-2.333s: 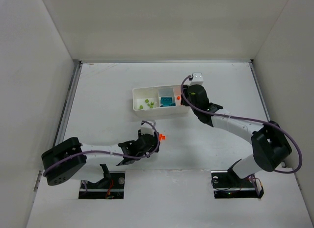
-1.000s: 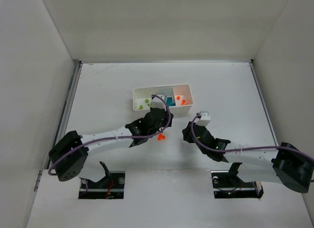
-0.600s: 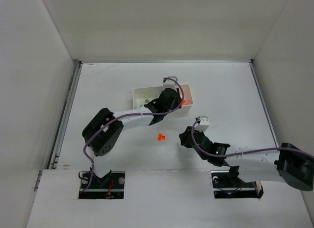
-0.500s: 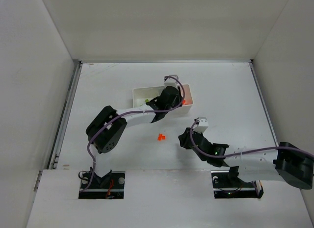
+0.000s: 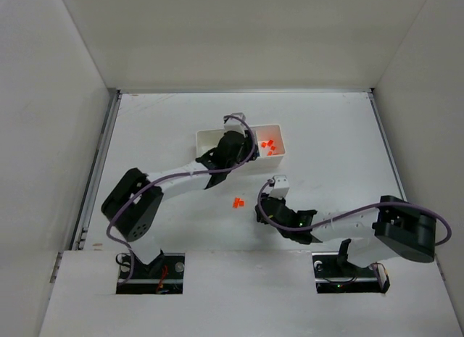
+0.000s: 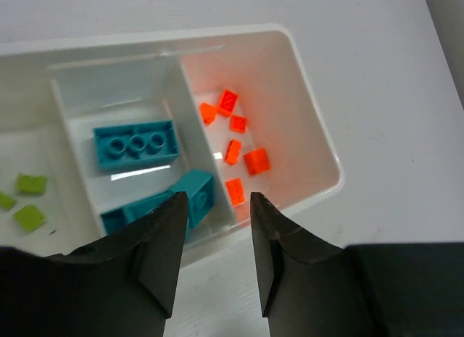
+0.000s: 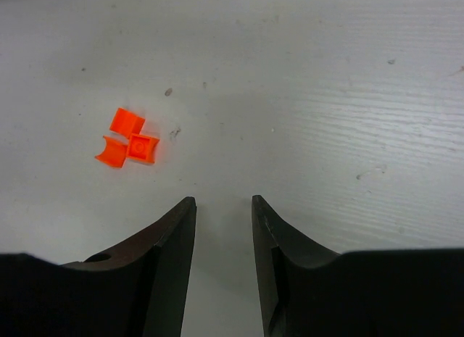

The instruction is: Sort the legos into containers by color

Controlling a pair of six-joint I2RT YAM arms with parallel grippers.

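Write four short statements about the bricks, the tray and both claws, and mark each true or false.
1. Three orange-red plastic bricks lie on the white table. True.
2. The teal plastic bricks sit in the middle compartment of the white rectangular plastic tray. True.
3. The left claw holds a teal brick. False: it is open and empty above the tray.
4. The right claw is shut on an orange brick. False: it is open, apart from them.

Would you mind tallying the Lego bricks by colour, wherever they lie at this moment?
Orange-red bricks: 9 (6 in the tray, 3 on the table)
Teal bricks: 3
Lime green bricks: 3 in view; their compartment runs off the frame
Total: 15 visible
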